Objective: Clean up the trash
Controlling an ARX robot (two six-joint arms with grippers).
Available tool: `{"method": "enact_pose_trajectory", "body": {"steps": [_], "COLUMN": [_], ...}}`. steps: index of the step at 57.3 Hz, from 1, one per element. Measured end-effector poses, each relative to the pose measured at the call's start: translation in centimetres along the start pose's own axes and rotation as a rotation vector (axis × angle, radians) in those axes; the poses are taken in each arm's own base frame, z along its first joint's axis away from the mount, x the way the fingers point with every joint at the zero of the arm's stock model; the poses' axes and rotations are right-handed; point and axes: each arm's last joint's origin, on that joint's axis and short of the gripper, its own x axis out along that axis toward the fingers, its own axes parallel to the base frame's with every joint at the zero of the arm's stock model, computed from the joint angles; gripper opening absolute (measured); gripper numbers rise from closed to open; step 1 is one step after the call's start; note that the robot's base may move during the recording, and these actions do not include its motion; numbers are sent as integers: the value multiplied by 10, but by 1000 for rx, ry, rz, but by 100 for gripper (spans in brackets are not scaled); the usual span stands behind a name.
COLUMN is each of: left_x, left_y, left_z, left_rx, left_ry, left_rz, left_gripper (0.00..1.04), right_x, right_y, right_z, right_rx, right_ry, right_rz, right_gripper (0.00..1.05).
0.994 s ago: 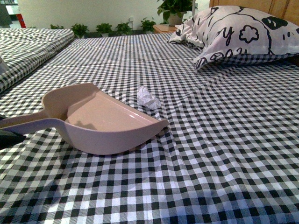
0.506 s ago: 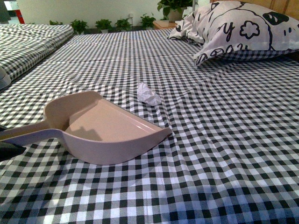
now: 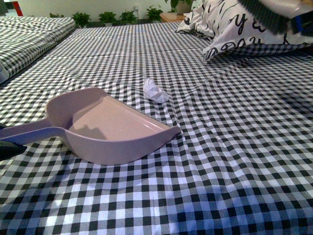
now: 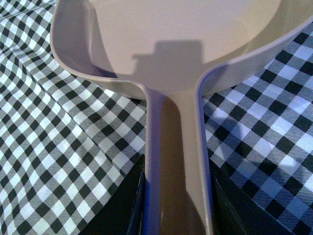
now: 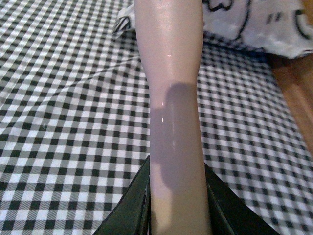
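You are looking at one checked bedsheet (image 3: 234,161), black and white, which fills the front view and carries everything else. One patterned pillow (image 3: 230,27) lies at the far right of the sheet, and its edge also shows in the right wrist view (image 5: 264,22). One pink dustpan (image 3: 115,129) rests on the sheet at the near left, its open mouth turned toward the right and its handle running off toward the left edge. One piece of trash (image 3: 155,91), a small crumpled white wad, lies on the sheet just beyond the dustpan's far rim, near it but apart from it; you see it in the front view only. The left wrist view adds what the front view hides: the left gripper (image 4: 177,205) has its two dark fingers (image 4: 129,203) pressed against either side of the dustpan handle (image 4: 176,161), clamped on it. The right wrist view shows one pink brush handle (image 5: 171,98) running up between the fingers of the right gripper (image 5: 178,205), which close on it from both sides. The front view shows the brush's dark bristles, part of its pink body and part of the right gripper at the top right, over the pillow. Several potted plants (image 3: 105,17) stand beyond the bed's far end.
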Motion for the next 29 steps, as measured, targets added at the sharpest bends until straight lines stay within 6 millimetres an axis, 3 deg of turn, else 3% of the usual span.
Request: {"method": "enact_pose_trajectory", "body": {"steps": [6, 14, 19, 29], "left_x": [0, 0, 0, 0], "left_y": [0, 0, 0, 0], "left_z": [0, 0, 0, 0], "left_rx": [0, 2, 2, 2], "left_ry": [0, 0, 0, 0], "left_rz": [0, 0, 0, 0], "left_gripper": [29, 29, 29, 29], "right_x": [44, 83, 97, 104], "right_y": [13, 35, 52, 89], "right_z": [-2, -15, -21, -34], "right_rx": [-38, -70, -84, -122], "right_ry": [86, 175, 205, 242], "right_rz": [30, 69, 103, 224], "right_gripper": [20, 20, 20, 20]}}
